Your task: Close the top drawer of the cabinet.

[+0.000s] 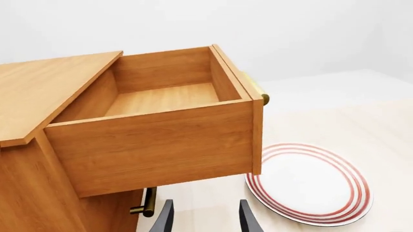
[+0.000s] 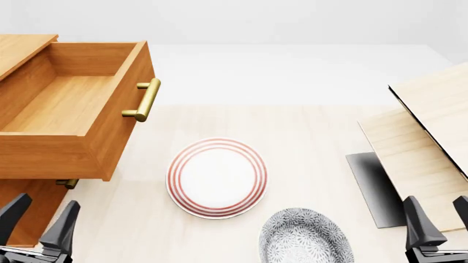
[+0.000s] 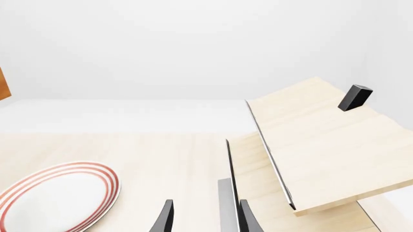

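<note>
The top drawer (image 2: 73,109) of the orange-brown cabinet (image 2: 22,46) stands pulled far out, empty, its brass bar handle (image 2: 144,100) facing right. In the left wrist view the drawer (image 1: 161,145) fills the middle, with the cabinet top (image 1: 45,82) beside it and the lower drawer's handle (image 1: 147,203) below. My left gripper (image 2: 40,219) is open and empty at the near left, under the drawer's near corner. My right gripper (image 2: 437,216) is open and empty at the near right.
A red-striped white plate (image 2: 217,176) lies mid-table, also in the left wrist view (image 1: 313,183) and the right wrist view (image 3: 55,198). A grey patterned bowl (image 2: 306,236) sits near the front. A pale wood structure (image 2: 431,142) with a dark panel (image 2: 374,189) stands right.
</note>
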Controlling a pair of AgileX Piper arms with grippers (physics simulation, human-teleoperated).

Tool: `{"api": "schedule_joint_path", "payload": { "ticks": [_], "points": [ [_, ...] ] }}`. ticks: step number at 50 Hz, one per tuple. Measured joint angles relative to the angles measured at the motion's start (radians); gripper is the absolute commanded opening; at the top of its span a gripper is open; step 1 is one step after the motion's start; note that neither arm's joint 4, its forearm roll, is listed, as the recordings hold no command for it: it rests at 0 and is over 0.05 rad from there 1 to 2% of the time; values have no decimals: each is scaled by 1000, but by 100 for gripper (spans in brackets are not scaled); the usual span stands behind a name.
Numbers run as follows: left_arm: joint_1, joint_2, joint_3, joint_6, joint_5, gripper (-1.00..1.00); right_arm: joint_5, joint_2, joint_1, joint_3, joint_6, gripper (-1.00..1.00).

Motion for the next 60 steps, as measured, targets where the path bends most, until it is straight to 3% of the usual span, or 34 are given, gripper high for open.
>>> {"api": "schedule_joint_path", "payload": {
  "ticks": [12, 33, 60],
  "points": [
    [-95, 88, -95, -1, -18, 100, -3, 3, 0, 0, 0, 100],
    [-339, 274, -292, -21, -43, 100, -4, 4, 0, 0, 0, 100],
    [-686, 648, -563, 81, -240, 100, -7, 7, 0, 0, 0, 100]
  ]
}}
